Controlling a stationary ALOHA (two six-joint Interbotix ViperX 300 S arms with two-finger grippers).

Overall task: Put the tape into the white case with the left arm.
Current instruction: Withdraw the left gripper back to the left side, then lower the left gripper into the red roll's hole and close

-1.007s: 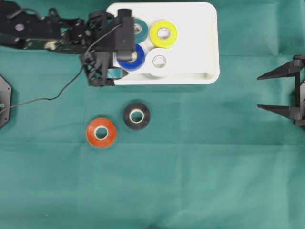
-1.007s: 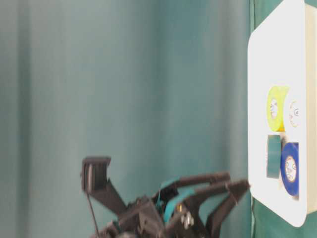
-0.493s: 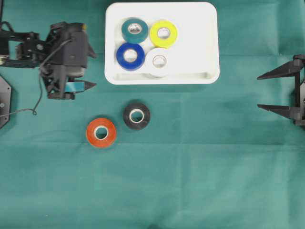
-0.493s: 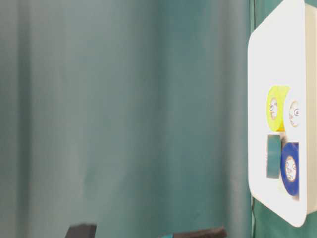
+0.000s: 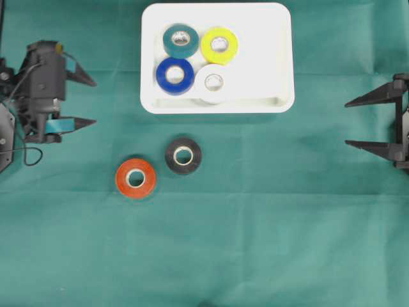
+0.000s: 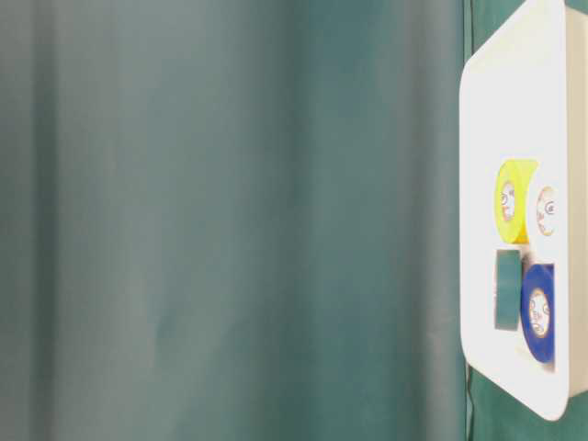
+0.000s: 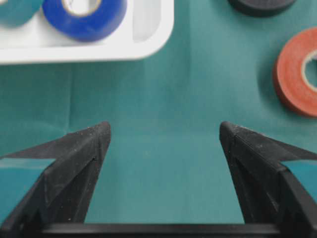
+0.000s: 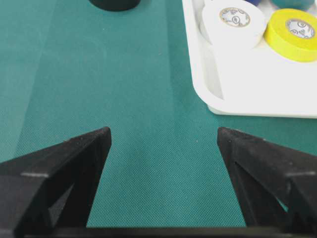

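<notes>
Currently, the left gripper [image 5: 88, 101], spread wide and empty, is seen at the overhead view's left edge, with the orange tape roll [image 5: 135, 178] and black tape roll [image 5: 183, 155] lying flat below-right of it, outside the white case [image 5: 268, 57].

White case [image 5: 255, 64] on a plain green cloth [image 5: 268, 211], teal roll [image 5: 181, 40], yellow roll [image 5: 219, 45], blue roll [image 5: 175, 75] and white roll [image 5: 213, 83] inside the case, black roll [image 5: 183, 155] and orange-red roll [image 5: 135, 178] below the case, black left gripper [image 5: 80, 101] with teal bands, plain black right gripper [image 5: 365, 123]
</notes>
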